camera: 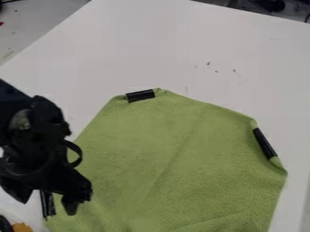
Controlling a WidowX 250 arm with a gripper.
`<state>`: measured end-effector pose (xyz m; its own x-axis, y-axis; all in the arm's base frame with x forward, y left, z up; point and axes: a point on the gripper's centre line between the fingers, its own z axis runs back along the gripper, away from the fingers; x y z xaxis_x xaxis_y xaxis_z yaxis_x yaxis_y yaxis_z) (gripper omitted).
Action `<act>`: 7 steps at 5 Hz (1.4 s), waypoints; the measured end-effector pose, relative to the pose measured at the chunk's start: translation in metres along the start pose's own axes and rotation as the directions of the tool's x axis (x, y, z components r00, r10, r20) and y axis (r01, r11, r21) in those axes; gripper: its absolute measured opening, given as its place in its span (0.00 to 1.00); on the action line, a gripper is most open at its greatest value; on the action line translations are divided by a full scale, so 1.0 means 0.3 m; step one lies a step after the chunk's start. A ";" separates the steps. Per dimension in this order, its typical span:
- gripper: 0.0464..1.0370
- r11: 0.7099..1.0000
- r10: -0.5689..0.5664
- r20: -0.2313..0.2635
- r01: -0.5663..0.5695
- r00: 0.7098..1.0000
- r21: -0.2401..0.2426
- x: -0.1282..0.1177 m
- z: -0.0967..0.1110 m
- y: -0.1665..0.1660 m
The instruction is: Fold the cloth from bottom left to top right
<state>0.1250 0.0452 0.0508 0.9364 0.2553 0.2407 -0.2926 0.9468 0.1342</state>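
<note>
So the gripper (43,199) is spread pretty wide at the green cloth's (176,158) edge, black clip (48,206) showing between its fingers.

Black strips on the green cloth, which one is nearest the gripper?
The left strip, just by the gripper; the top strip and the right strip both lie well away.

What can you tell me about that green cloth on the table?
The green cloth looks like soft, textured towelling. It lies spread mostly flat on the white table, with a faint diagonal crease and low wrinkles near the bottom, where it leaves the picture. Black strips sit at its top, right and left edges. The gripper hangs by its lower left; contact is unclear.
</note>
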 end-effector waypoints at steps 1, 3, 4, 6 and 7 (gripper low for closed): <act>0.96 0.999 -0.028 -0.054 0.029 0.998 0.023 0.003 -0.059 0.051; 0.96 1.000 -0.017 -0.061 0.018 0.998 0.018 0.013 -0.160 0.094; 0.91 1.000 -0.018 -0.047 0.019 0.999 0.013 0.029 -0.178 0.107; 0.50 0.999 -0.020 -0.032 0.019 0.999 -0.031 0.059 -0.199 0.108; 0.35 0.998 -0.036 0.016 0.037 0.999 -0.046 0.117 -0.214 0.131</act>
<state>0.1587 0.1041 0.0029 0.9432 0.2174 0.2514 -0.2485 0.9636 0.0989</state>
